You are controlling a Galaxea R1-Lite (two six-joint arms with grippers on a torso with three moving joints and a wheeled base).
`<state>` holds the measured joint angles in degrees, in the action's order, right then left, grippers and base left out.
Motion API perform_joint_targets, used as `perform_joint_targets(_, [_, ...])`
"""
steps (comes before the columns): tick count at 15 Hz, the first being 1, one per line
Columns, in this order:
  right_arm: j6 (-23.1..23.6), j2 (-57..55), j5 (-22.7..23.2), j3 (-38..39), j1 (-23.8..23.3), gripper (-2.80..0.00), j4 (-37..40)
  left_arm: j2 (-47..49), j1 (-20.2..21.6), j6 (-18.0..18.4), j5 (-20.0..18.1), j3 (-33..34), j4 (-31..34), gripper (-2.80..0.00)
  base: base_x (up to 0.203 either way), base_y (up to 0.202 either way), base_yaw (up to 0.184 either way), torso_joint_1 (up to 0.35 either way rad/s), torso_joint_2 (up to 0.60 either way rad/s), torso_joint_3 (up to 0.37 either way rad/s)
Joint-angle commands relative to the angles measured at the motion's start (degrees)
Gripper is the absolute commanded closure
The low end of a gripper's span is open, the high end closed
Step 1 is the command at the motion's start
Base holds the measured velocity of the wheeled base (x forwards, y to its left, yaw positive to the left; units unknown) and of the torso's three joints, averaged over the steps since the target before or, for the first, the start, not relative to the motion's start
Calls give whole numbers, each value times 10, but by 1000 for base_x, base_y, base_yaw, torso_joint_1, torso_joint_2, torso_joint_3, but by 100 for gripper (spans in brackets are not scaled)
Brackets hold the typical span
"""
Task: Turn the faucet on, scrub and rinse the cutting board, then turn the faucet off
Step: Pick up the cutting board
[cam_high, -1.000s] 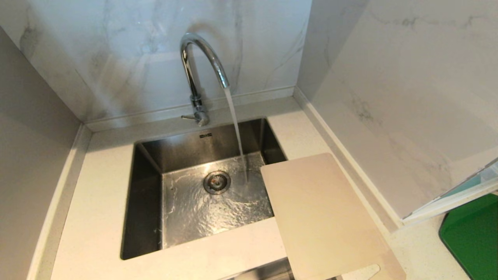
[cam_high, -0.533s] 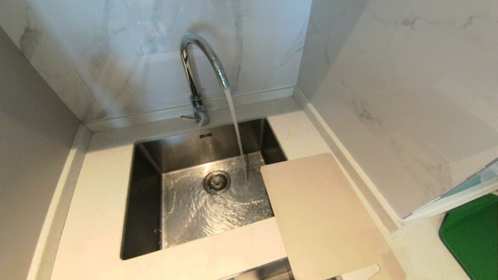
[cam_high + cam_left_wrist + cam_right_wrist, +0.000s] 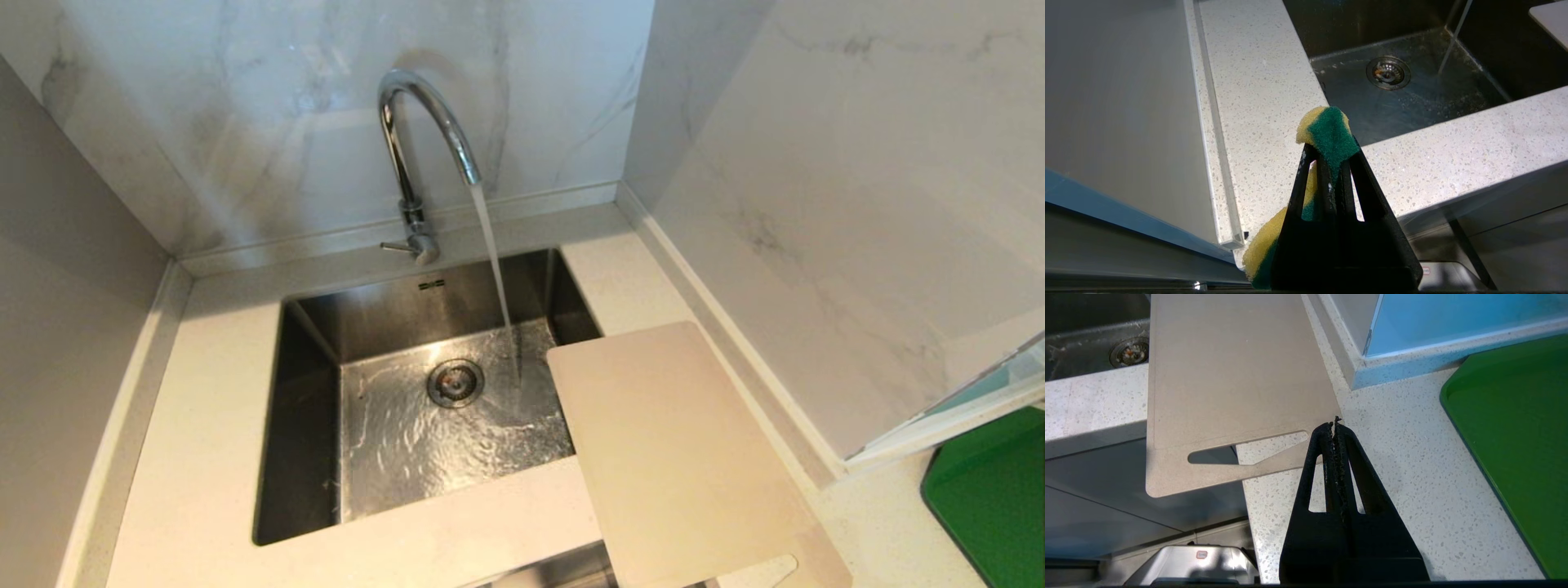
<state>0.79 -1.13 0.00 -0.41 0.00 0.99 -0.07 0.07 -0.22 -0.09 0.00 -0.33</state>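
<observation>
The chrome gooseneck faucet [image 3: 424, 139] stands behind the steel sink [image 3: 310, 425], and water streams from its spout onto the sink floor. Its thin side lever [image 3: 396, 246] points left. The pale beige cutting board [image 3: 678, 457] lies flat on the counter to the right of the sink, one corner over the basin, its handle slot [image 3: 1245, 449] hanging past the counter's front edge. My left gripper [image 3: 1331, 151] is shut on a yellow-and-green sponge [image 3: 1329, 130], held off the front left of the sink. My right gripper [image 3: 1334, 426] is shut and empty, near the board's handle end. Neither arm shows in the head view.
A dark green mat [image 3: 992, 498] lies on the counter at the far right, past a marble side wall [image 3: 857, 204]. Walls close in the counter on the left and behind. The drain [image 3: 455, 382] sits in the middle of the wet sink floor.
</observation>
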Motion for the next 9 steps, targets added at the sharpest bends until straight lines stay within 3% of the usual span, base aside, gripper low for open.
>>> perform_joint_targets(1, [12, -32, 4, -3, 0, 0, -3, 1, 0, 0, 0, 0, 0, 0, 0, 0, 0, 0, 0, 0])
perform_joint_targets(9, [28, -261, 104, -229, -1, 0, 13, 1, 0, 0, 0, 0, 0, 0, 0, 0, 0, 0, 0, 0])
